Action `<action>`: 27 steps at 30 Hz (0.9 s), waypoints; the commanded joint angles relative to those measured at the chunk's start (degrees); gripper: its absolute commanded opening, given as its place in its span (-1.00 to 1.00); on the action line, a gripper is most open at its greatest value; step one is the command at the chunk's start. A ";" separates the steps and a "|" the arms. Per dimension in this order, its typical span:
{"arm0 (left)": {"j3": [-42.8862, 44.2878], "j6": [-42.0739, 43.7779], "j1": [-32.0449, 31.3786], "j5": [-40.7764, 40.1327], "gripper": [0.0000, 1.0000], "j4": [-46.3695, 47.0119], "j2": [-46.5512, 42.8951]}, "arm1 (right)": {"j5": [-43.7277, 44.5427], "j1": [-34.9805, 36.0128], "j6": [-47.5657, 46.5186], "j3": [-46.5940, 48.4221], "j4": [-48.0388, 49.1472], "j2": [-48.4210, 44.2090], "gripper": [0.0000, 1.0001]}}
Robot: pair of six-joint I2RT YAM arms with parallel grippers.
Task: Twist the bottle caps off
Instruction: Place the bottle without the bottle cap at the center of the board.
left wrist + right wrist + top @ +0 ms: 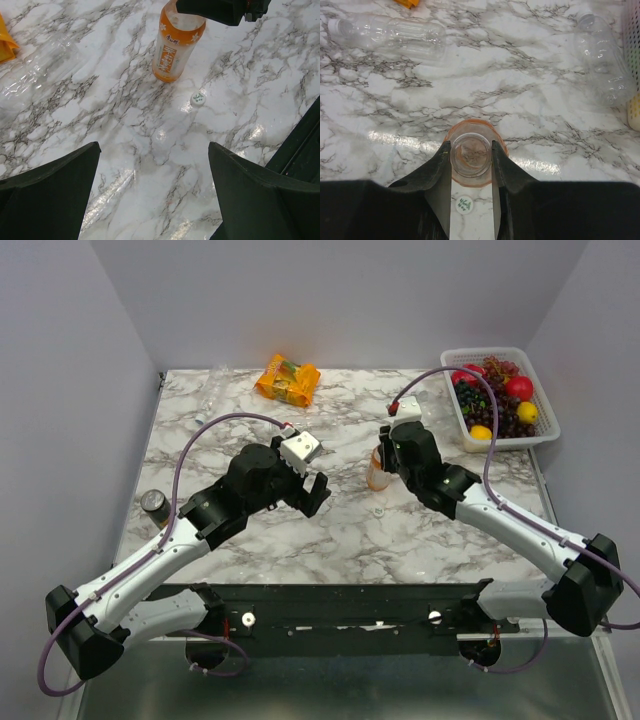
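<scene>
The orange bottle [378,472] stands upright mid-table with its neck open. My right gripper [471,147] is shut on that neck, one finger on each side; the bottle's shoulder [472,176] shows below it. A white cap [464,204] lies on the marble just in front of the bottle, also seen from above [378,510] and in the left wrist view [198,98]. My left gripper [155,190] is open and empty, hovering over bare marble left of the bottle [175,47]. A clear bottle [390,35] lies on its side at the far left. No blue caps show.
A second clear bottle [602,60] lies beside the white fruit basket [545,435] at the back right. An orange snack packet [287,378] lies at the back. A small dark can [153,503] stands at the table's left edge.
</scene>
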 commanded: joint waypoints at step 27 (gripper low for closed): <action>0.43 -0.50 0.12 0.12 0.98 -0.90 1.72 | 0.09 -0.03 0.24 3.13 -2.01 0.29 0.63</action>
